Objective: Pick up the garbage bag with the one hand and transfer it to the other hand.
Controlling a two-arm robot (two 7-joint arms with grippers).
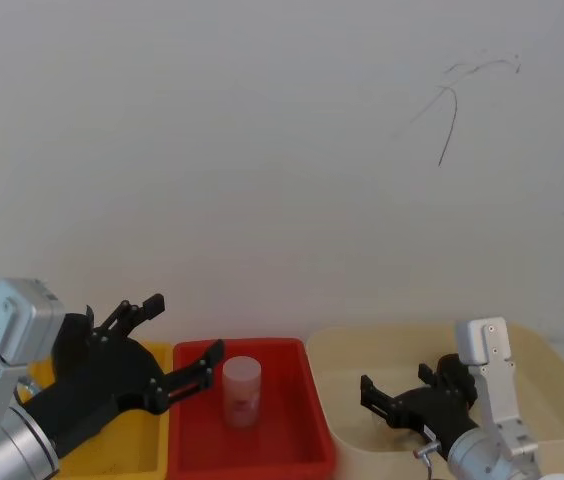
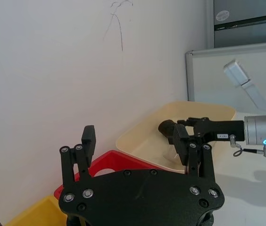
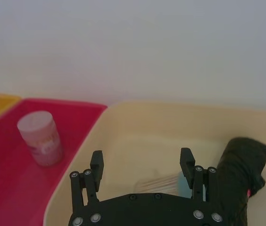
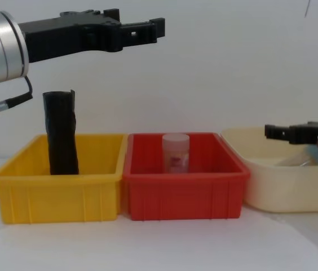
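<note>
A: Where is the garbage bag [image 4: 61,132] found?

B: It is seen standing upright in the yellow bin [image 4: 57,186], at the left end of a row of three bins on the white worktop [image 4: 159,243]. Its ragged top rises well above the bin's rim. No gripper is touching it.

A: How is the left gripper [image 4: 142,29] placed?

B: It is held high, above the yellow bin and the red bin [image 4: 184,186], well clear of the bag's top. Its fingers are spread apart, and nothing is held between them.

A: And the right gripper [image 1: 397,395]?

B: It is held low over the cream tub [image 4: 272,189] at the right end of the row, pointing toward the red bin. Its fingers are likewise spread, with nothing gripped. In the right wrist view a dark bundled object [image 3: 240,176] is seen just beside it in the tub; what it is cannot be told.

A: What else is noted?

B: A clear jar [image 4: 176,152] is seen standing upright in the red bin, between the two grippers.
</note>
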